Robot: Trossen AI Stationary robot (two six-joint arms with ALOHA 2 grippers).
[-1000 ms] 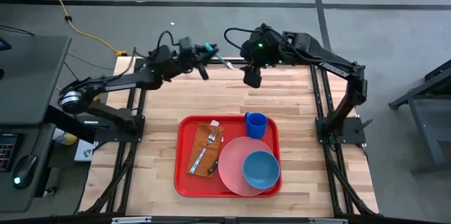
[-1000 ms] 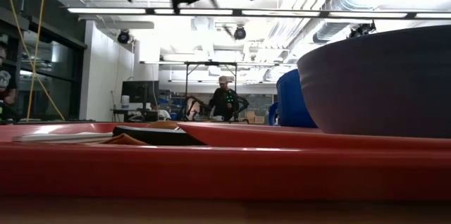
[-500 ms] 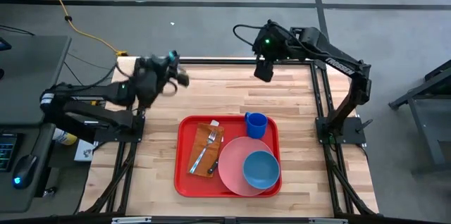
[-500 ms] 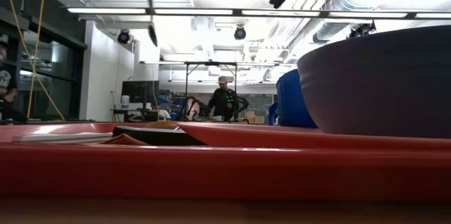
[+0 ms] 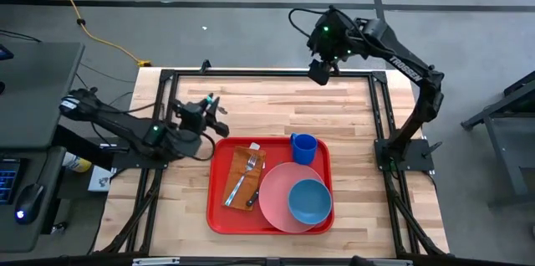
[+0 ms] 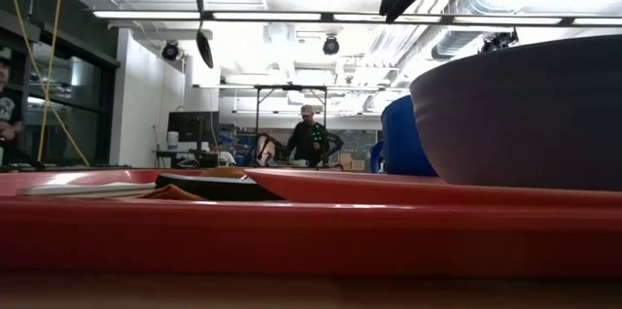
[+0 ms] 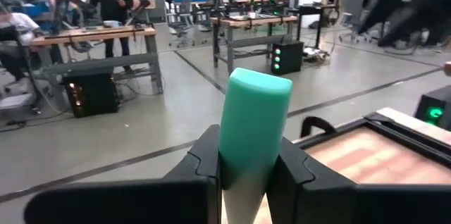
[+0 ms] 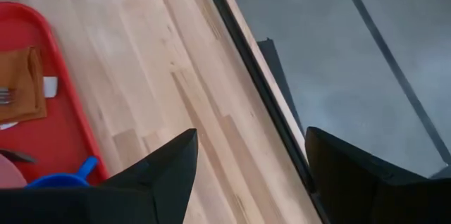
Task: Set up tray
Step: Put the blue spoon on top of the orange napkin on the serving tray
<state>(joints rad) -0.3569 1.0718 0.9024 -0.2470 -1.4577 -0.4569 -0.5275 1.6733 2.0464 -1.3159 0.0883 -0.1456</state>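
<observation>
left end effector (image 7: 246, 175) grips teal-handled utensil (image 7: 254, 129), probably spoon | beside tray (image 5: 219, 207)

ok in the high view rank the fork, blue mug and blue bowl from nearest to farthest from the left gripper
From the left gripper, shut on a teal-handled utensil left of the tray:
1. Fork, on the napkin, tray's left side.
2. Blue mug, tray's far right corner.
3. Blue bowl, on the pink plate, tray's near right.
</observation>
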